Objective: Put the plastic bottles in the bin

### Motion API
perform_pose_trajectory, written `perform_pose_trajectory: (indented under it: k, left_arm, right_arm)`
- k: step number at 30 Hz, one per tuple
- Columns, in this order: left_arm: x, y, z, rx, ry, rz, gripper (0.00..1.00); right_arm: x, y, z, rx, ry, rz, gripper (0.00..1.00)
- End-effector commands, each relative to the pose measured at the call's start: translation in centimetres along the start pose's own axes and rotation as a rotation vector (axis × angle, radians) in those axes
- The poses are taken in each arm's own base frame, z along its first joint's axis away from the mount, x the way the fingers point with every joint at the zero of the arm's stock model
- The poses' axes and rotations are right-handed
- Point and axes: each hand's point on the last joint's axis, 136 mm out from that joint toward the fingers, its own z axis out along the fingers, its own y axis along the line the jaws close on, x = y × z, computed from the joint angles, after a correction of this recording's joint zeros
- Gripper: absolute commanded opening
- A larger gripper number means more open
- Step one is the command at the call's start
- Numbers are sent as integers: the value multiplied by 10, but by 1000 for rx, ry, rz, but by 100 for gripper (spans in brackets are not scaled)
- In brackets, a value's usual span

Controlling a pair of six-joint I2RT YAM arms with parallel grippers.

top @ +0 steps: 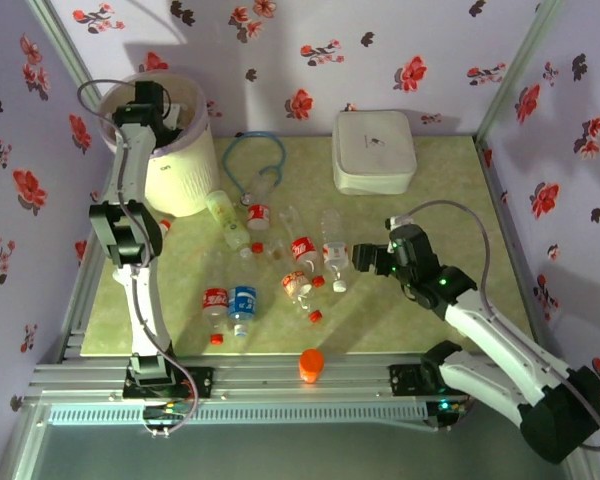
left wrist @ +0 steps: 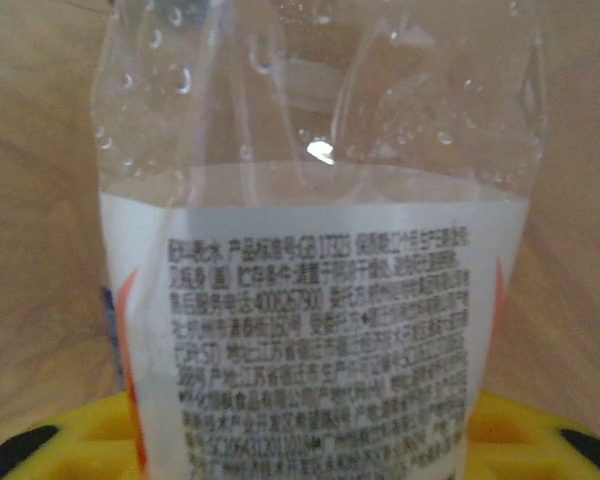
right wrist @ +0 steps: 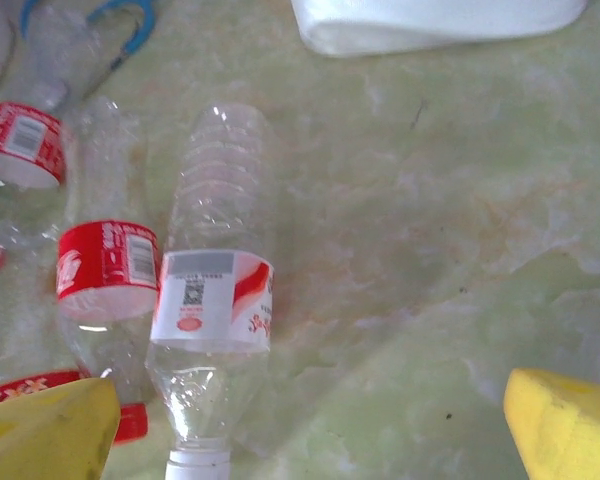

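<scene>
One clear, white-labelled plastic bottle (left wrist: 315,330) sits between the left fingers (left wrist: 545,430), pinched or loosed I cannot tell, with the cream-white lilac-lined bin (top: 185,170) beneath; released off-centre it could clip the rim and bounce out, while the right fingers (right wrist: 565,425) stand spread.

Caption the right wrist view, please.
Open yellow fingers hover near a white-labelled bottle lying beside red-labelled bottles on the table.

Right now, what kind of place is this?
Probably a robot test booth, not a home: floral-papered walls, aluminium rails along the table edge, plastic bottles strewn beside a cream bin.
</scene>
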Motion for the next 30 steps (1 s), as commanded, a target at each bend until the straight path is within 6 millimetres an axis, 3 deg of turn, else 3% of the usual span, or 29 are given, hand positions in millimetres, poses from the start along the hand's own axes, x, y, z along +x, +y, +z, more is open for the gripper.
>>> perform_pose_trajectory:
  k: [1,5,6,13,19,23,30]
  left_arm:
    - [13,0,20,22,41,-11,69]
    - [5,2,3,8,4,2,98]
    - [2,4,-3,0,-7,5,100]
    - [-18,9,-54,-43,-113,7,100]
    - [-30,17,-113,-109,-217,22,100]
    - [-30,18,-150,-130,-275,29,100]
    - [-17,14,-194,-130,-354,8,100]
  right_arm:
    - [10,5,12,-11,62,37,99]
    - [23,16,29,-31,137,42,96]
    - [26,19,32,-37,151,35,95]
    - [38,48,55,-55,232,-60,93]
    - [46,54,80,-44,285,-72,93]
    - [50,60,97,-49,315,-66,90]
    - [59,57,113,-12,360,-60,78]
